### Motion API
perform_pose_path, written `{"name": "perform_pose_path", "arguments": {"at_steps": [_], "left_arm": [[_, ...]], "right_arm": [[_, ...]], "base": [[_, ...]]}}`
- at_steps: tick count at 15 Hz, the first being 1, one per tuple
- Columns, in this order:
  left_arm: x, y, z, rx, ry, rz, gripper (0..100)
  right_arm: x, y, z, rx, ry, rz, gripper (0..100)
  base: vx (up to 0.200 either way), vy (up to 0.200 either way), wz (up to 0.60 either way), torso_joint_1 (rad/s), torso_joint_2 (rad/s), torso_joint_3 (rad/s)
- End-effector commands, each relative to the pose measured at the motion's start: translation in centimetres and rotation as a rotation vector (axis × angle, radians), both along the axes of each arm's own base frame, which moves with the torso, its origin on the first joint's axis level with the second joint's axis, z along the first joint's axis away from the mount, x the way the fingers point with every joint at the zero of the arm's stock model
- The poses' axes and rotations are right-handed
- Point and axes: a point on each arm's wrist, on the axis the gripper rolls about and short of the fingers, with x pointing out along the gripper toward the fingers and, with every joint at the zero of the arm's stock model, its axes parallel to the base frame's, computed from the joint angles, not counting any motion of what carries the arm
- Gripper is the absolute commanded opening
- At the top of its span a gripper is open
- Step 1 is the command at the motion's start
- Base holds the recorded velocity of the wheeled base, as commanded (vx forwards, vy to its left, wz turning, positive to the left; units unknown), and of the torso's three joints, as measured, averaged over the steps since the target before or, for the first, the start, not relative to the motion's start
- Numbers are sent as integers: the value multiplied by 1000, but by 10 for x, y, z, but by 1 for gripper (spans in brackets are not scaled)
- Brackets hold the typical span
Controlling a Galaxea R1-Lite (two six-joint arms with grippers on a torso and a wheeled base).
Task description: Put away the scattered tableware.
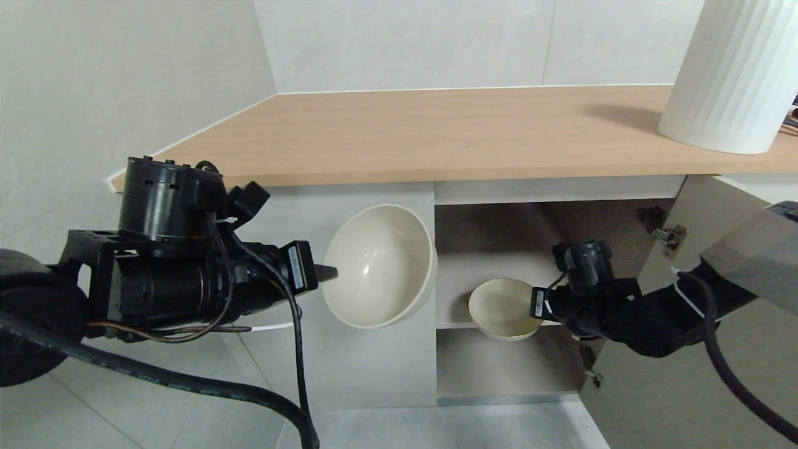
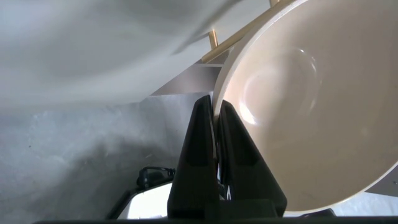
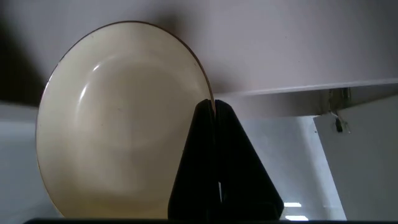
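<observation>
Clamping large bowl by its rim, left gripper, right gripper closed on small bowl rim, at cupboard shelf.

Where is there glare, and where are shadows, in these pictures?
Head view: a bright glare spot inside the large bowl; the white vase casts a soft shadow to its left on the countertop. Left wrist view: glare inside the same bowl, near its rim. Right wrist view: a faint streak on the small bowl.

The large round glossy bowl on the left is plain cream, like the smaller shallow bowl right of it. The wooden countertop is pale tan, the tall ribbed vessel white, the left gripper and right gripper black
</observation>
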Motion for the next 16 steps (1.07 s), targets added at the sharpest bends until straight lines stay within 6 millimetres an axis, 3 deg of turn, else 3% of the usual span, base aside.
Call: {"name": "perform_pose_path", "arguments": {"at_steps": [1, 9, 16], "left_arm": [[1, 0, -1, 1, 5, 0, 0], [2, -1, -3, 4, 10, 0, 0], [6, -2, -9, 14, 28, 2, 0]], "right_arm": [[10, 0, -22, -13, 38, -14, 0], [43, -9, -48, -14, 35, -126, 0], [75, -14, -59, -32, -6, -201, 0]], "base": [[0, 0, 0, 0, 0, 0], [0, 0, 0, 0, 0, 0], [0, 0, 0, 0, 0, 0]]}}
